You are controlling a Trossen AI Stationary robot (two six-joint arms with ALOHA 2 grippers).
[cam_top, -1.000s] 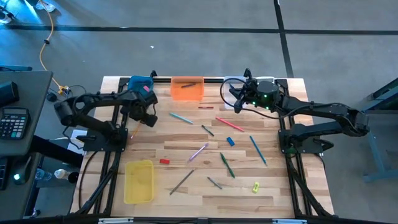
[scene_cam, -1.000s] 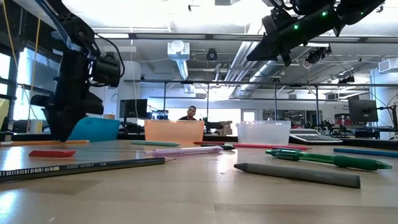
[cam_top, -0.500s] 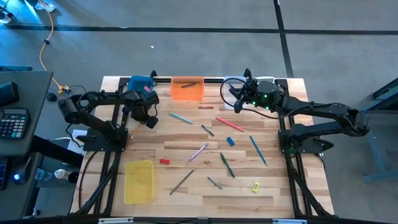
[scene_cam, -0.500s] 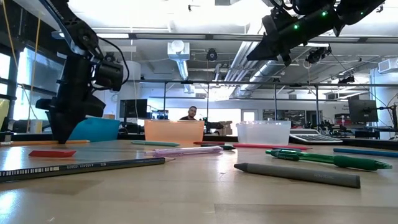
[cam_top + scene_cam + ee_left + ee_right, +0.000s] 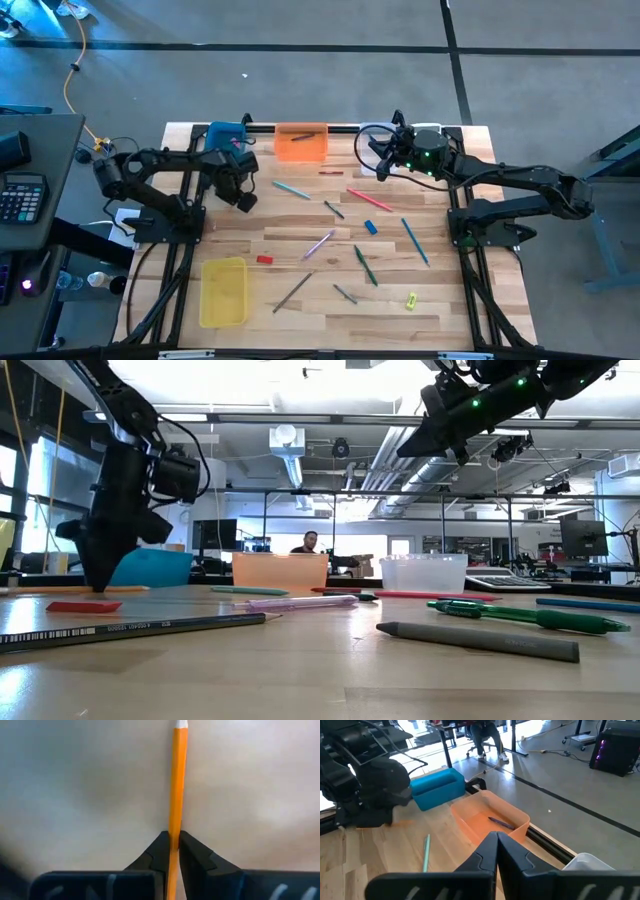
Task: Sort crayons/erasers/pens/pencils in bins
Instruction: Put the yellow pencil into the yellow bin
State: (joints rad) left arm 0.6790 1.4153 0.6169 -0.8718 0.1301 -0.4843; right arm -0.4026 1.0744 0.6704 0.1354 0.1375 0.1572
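Over the last second the left gripper [image 5: 243, 200] has slid a little away from the blue bin [image 5: 226, 134] toward the middle of the bench [image 5: 300, 300], while the right arm has not shifted at all. The left gripper's fingers [image 5: 161, 851] are now clamped on an orange pencil [image 5: 177, 785], with the tips down at the wood, as the low view shows.

The grip sits part-way along the shaft and not at an end, which probably keeps the pencil balanced so it will not swing when raised. In the left wrist view the pencil runs straight out between the fingers, its long axis in line with the gripper's forward look, and its pale end points away from the wrist. It lies flat on the bench, close in front of the blue bin, at the far left of the scattered pens and pencils. In the low view an orange streak lies level on the wood at the foot of the gripper, so the lift looks not yet begun.

The right gripper [image 5: 380, 160] waits in the air near the clear bin [image 5: 422, 573], fingers [image 5: 490, 851] pressed together on nothing. The orange bin [image 5: 300, 143] already holds a dark stick.
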